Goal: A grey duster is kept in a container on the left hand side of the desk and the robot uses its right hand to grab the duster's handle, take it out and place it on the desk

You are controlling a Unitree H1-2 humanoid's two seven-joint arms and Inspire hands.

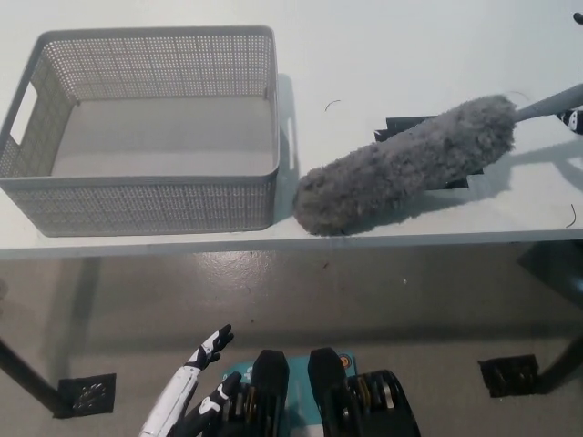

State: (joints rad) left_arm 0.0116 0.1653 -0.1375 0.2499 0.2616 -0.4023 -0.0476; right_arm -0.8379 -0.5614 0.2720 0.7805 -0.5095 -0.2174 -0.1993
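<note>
The grey fluffy duster (401,164) lies slanted across the white desk (383,55). Its head reaches the front edge beside the basket's right front corner. Its grey handle (551,102) runs off the picture's right edge. A small dark shape (574,120) sits by the handle at that edge; it is part of my right hand. The grey perforated basket (146,205) on the desk's left holds nothing. My white left hand (196,396) hangs below the desk at the lower left, fingers apart, holding nothing. My black right hand is mostly out of sight.
A black tape mark (401,129) on the desk is mostly covered by the duster. Small dark scuffs (572,217) dot the desk near the front right. Black desk feet (86,396) stand on the floor under the desk.
</note>
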